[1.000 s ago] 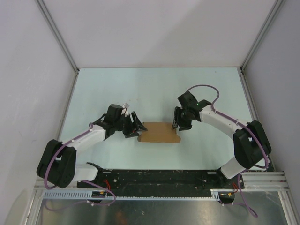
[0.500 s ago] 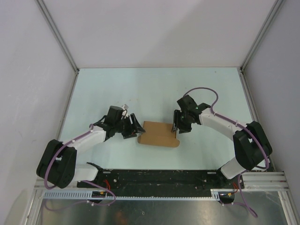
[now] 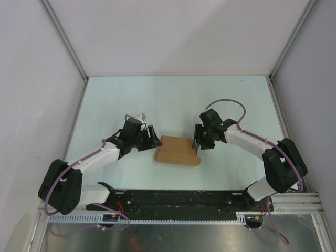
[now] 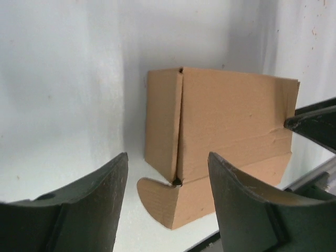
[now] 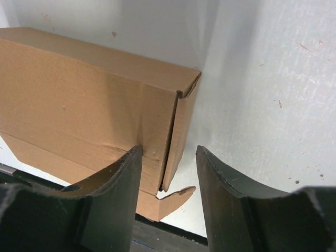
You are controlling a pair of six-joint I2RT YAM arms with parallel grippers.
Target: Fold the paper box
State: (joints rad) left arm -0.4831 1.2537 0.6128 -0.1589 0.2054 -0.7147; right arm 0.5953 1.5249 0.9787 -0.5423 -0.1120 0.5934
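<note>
No legible text or markings

Your site: a robotics lab test cell. Plain white panels (image 3: pixel 178 37) close in the back and both sides, held in bare aluminium posts (image 3: pixel 63 39). The work surface is a pale, speckled tabletop (image 3: pixel 173 100). Your two machines, the left arm (image 3: pixel 94 157) and the right arm (image 3: pixel 247 139), have white links and black joints, and both are bolted to a black base rail (image 3: pixel 178 199) at the near edge. A purple cable (image 3: pixel 226 100) loops along each arm. A slotted cable duct (image 3: pixel 79 216) and a brushed metal sheet (image 3: pixel 173 236) run below the rail. You get one fixed overhead view and one from each wrist.
</note>
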